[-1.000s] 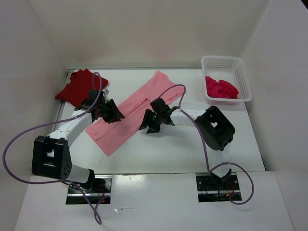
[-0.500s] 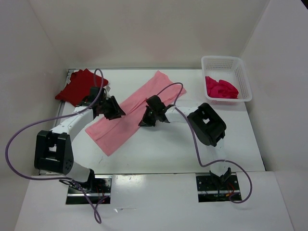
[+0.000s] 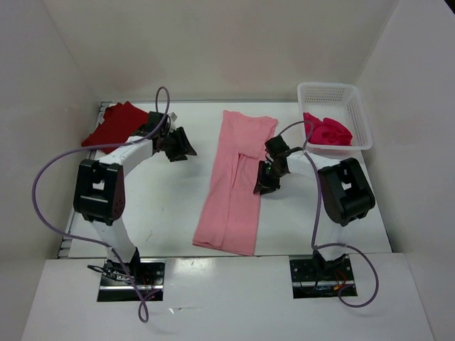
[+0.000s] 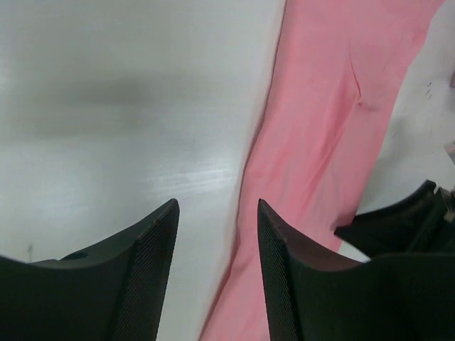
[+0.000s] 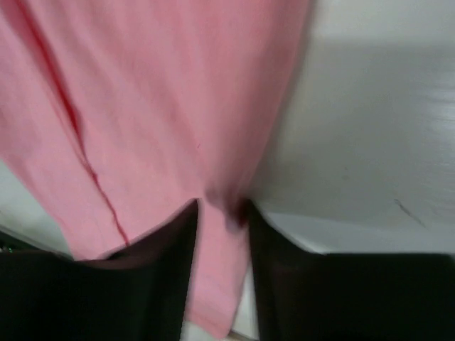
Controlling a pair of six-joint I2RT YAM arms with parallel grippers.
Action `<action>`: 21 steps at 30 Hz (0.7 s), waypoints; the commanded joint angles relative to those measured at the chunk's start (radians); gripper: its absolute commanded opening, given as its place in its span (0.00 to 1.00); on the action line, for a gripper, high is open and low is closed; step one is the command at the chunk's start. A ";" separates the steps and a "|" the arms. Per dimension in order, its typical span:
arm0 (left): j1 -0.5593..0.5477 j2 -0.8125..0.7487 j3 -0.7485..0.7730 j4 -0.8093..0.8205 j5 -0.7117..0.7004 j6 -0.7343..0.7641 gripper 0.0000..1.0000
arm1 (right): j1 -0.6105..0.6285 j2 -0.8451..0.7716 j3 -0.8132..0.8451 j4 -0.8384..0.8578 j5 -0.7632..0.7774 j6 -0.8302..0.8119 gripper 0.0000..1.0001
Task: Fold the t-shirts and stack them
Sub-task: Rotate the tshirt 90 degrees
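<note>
The light pink t-shirt [image 3: 234, 185] lies as a long folded strip down the middle of the table, running from the back towards the front. My right gripper [image 3: 264, 181] sits at its right edge. In the right wrist view its jaws [image 5: 222, 206] stand partly apart, with the blurred, puckered edge of the pink cloth [image 5: 156, 92] between them. My left gripper [image 3: 181, 145] hovers open and empty left of the strip, and the left wrist view [image 4: 217, 206] shows bare table and the pink edge [image 4: 327, 128]. The dark red t-shirt [image 3: 114, 128] lies folded at the back left. The crimson t-shirt [image 3: 327, 131] is crumpled in the basket.
A white mesh basket [image 3: 327, 87] stands at the back right corner. White walls close in the table on three sides. Purple cables loop from both arms over the near part of the table.
The pink t-shirt swung from a diagonal to nearly straight front-to-back and shifted right, dragged by the right gripper. The left gripper let go and moved back and slightly right.
</note>
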 commanded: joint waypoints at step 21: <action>-0.095 0.736 0.800 0.027 0.123 0.014 0.45 | -0.072 -0.202 0.037 0.024 -0.120 -0.022 0.50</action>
